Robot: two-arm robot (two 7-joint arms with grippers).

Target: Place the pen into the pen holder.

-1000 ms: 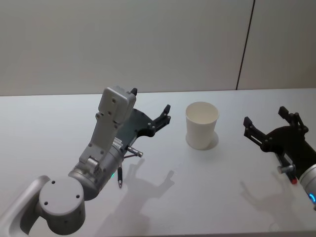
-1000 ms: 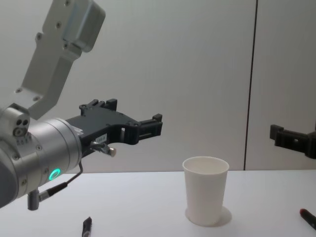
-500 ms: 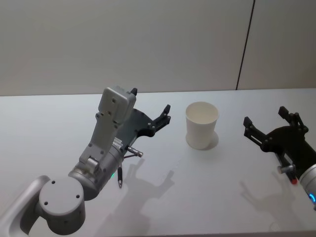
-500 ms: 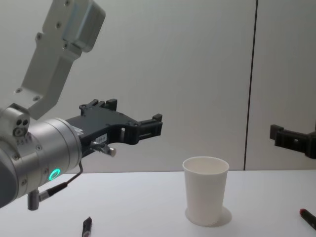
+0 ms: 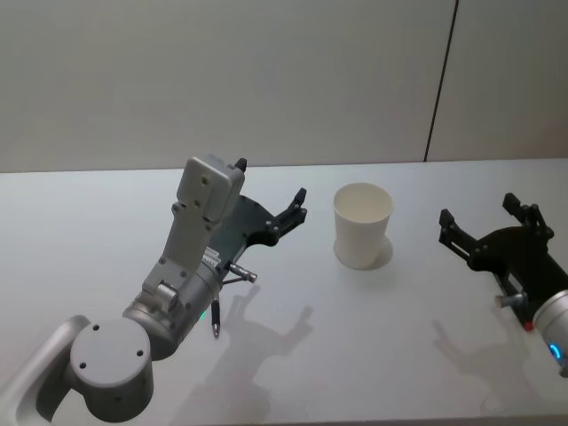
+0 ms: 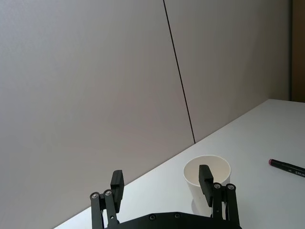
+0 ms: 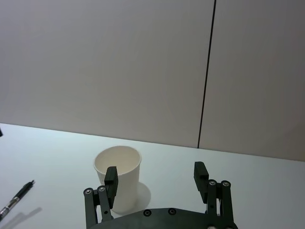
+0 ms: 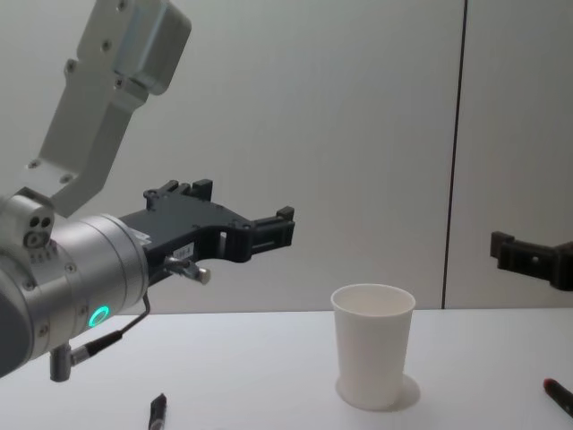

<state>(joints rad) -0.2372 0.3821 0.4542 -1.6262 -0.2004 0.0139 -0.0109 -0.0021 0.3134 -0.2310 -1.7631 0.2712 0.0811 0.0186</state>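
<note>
The pen holder [image 5: 362, 224] is a white paper cup standing upright on the table, also seen in the chest view [image 8: 372, 354] and both wrist views [image 6: 221, 171] [image 7: 127, 181]. A black pen [image 5: 214, 321] [image 8: 158, 412] [image 7: 16, 198] lies on the table under my left arm. A second pen with a red end [image 8: 557, 394] [image 6: 286, 166] lies to the right, its tip [image 5: 530, 326] showing beneath my right gripper. My left gripper [image 5: 271, 180] [image 6: 161, 179] hangs open above the table, left of the cup. My right gripper [image 5: 477, 208] [image 7: 156, 174] is open to the cup's right. Both hold nothing.
The white table [image 5: 355, 355] runs back to a plain wall with a dark vertical seam [image 5: 441, 80]. My left arm's grey housing [image 5: 209, 191] rises over the table's left half. There is free surface in front of the cup.
My right gripper has sunk slightly and drifted a little to the right. The left arm, the cup and both pens have not moved.
</note>
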